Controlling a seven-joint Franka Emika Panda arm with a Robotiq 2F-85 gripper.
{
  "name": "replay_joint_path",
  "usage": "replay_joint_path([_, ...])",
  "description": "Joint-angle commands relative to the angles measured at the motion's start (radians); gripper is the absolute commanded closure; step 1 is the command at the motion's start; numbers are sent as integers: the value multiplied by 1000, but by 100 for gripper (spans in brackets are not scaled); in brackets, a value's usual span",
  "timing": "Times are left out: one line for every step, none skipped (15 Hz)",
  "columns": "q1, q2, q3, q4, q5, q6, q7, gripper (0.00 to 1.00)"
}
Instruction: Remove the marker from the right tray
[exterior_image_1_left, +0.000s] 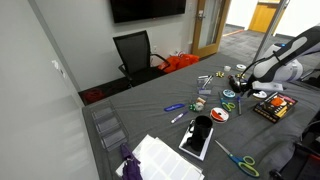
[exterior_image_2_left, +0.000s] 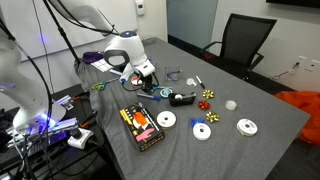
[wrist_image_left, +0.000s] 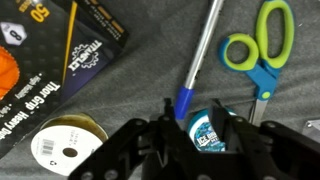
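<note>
Claw: the claw (wrist_image_left: 200, 125) is coming in from the bottom edge of the wrist view, with its two black fingers (wrist_image_left: 155, 140) standing apart and gripping nothing.
Marker: the marker (wrist_image_left: 203, 55) is lying flat on the gray desk (wrist_image_left: 130, 90). It is running from the top centre of the wrist view down to its blue end, just above the gap between the fingers.
Roll: a small blue-and-white roll (wrist_image_left: 207, 132) is sitting between the fingers, just below the marker's blue end. Neither finger is touching it.
Scissors: green-and-blue scissors (wrist_image_left: 260, 45) are lying just right of the marker in the upper right of the wrist view.
Box: a black box with orange print (wrist_image_left: 50, 45) is filling the upper left of the wrist view. In an exterior view it (exterior_image_2_left: 140, 126) is sitting below the arm.
Spool: a gold ribbon spool (wrist_image_left: 65, 145) is resting at the lower left of the wrist view.
Arm: the white arm (exterior_image_2_left: 122, 50) is bending down over the desk at centre left in an exterior view.
Chair: a black chair (exterior_image_2_left: 245, 40) is standing at the upper right, behind the desk.
</note>
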Motion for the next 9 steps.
replay_joint_path([-39, -30, 4, -56, -27, 70, -65, 28])
replay_joint_path([-46, -27, 6, -59, -28, 85, -69, 20])
replay_joint_path([-47, -24, 7, -62, -29, 97, -68, 14])
replay_joint_path([-48, -23, 9, -64, -28, 106, -66, 6])
replay_joint_path([-38, -22, 1, -65, -33, 107, -55, 2])
replay_joint_path([-28, -22, -7, -65, -37, 103, -44, 0])
replay_joint_path([-18, -24, -15, -63, -43, 91, -35, 0])
replay_joint_path([-11, -25, -22, -61, -49, 84, -30, 0])
replay_joint_path([-1, -26, -31, -59, -55, 79, -18, 0])
